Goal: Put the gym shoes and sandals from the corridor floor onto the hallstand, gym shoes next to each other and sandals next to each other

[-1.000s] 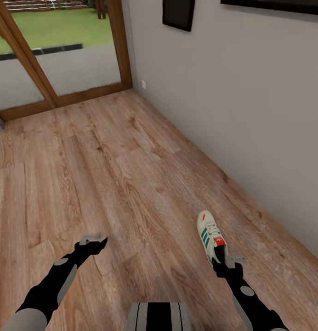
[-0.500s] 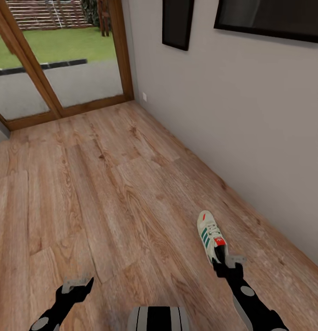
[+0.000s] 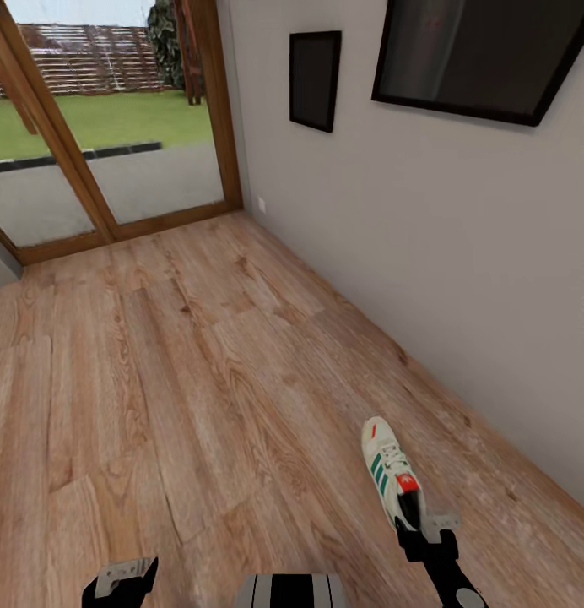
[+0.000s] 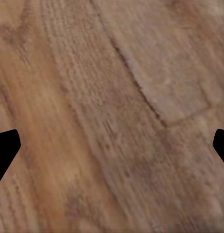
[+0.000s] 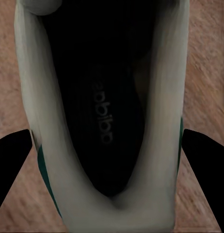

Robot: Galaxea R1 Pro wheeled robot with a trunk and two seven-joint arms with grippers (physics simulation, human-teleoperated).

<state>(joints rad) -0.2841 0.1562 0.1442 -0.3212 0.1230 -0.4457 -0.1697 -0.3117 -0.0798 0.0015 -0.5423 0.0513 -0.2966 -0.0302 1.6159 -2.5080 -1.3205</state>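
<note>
At the lower left of the head view, the left pincer (image 3: pixel 119 578) hangs low over the corridor floor (image 3: pixel 182 355); in its wrist view its two dark fingertips (image 4: pixel 5 150) stand wide apart at the frame's edges with only wood planks between them, holding nothing. To the right, one gym shoe (image 3: pixel 392 479) is in view, near the grey wall (image 3: pixel 427 245), toe pointing away from the robot. It is cream-white with white laces, three teal-green side stripes and orange-red patches on the toe end and tongue. The right pincer (image 3: pixel 423 532) sits at the shoe's heel; its wrist view looks straight down into the dark inside of the shoe, with one black finger (image 5: pixel 12 160) on either side of the cream heel collar, spread about as wide as the shoe. Whether the fingers press the shoe I cannot tell. Two dark framed pictures (image 3: pixel 313 80) hang on the wall, and a wood-framed glass door (image 3: pixel 115 143) shows lawn beyond.
</note>
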